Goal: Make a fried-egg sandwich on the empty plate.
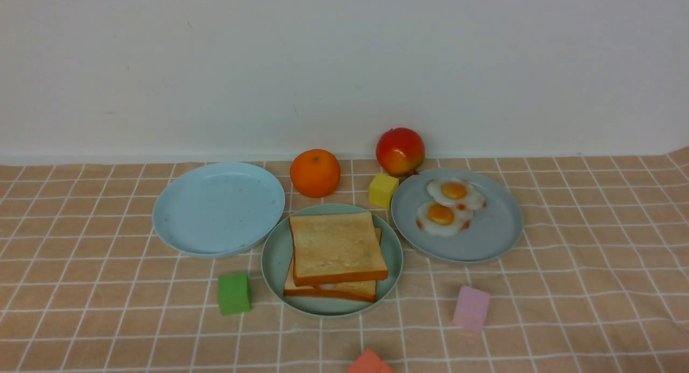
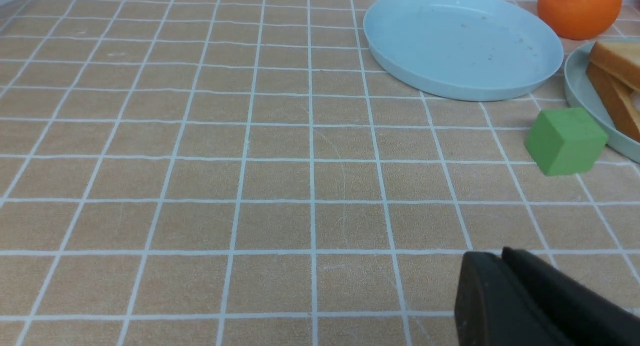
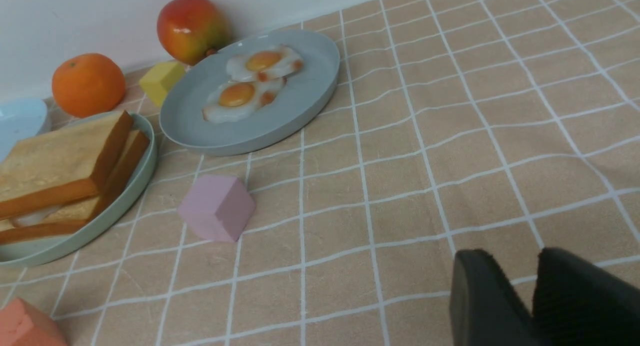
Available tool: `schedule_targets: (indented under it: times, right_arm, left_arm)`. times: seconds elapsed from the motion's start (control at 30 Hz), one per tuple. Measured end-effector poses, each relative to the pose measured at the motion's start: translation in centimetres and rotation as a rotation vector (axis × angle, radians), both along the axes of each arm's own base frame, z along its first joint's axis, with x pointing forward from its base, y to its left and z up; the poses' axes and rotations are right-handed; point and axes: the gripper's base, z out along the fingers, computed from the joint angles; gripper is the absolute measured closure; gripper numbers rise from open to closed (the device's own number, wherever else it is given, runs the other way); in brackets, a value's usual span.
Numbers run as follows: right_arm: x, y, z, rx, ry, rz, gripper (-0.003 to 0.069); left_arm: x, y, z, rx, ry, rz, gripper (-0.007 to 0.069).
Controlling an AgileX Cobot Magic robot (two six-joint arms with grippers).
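Mint plate (image 1: 332, 307), mid-surface: holds sandwich (image 1: 338, 249), two toast slices stacked askew, white filling glimpsed between. Seen from front, around mint plate: orange (image 1: 315, 173) at twelve o'clock; yellow block (image 1: 383, 190) at one; grey plate (image 1: 495, 238) at two, bearing two fried eggs (image 1: 449, 206); pink block (image 1: 471, 308) at four; green block (image 1: 234, 293) at eight; blue plate (image 1: 219, 209) at ten. Left fingers (image 2: 500, 253): narrow, nothing held. Right fingers (image 3: 512, 256): parted, nothing held.

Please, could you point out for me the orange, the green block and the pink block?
orange (image 1: 315, 174): front view, middle
green block (image 1: 232, 294): front view, front face
pink block (image 3: 212, 206): right wrist view, side
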Motion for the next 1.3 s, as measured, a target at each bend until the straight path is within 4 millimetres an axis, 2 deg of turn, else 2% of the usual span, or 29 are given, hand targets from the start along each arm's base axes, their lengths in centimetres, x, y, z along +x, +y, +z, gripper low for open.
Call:
schedule_targets:
  times: [1.3]
  right_arm:
    - [0.00, 0.00, 0.00, 0.000, 0.000, 0.000, 0.0428]
  left_arm:
    - [0.00, 0.00, -0.01, 0.001, 0.000, 0.000, 0.0538]
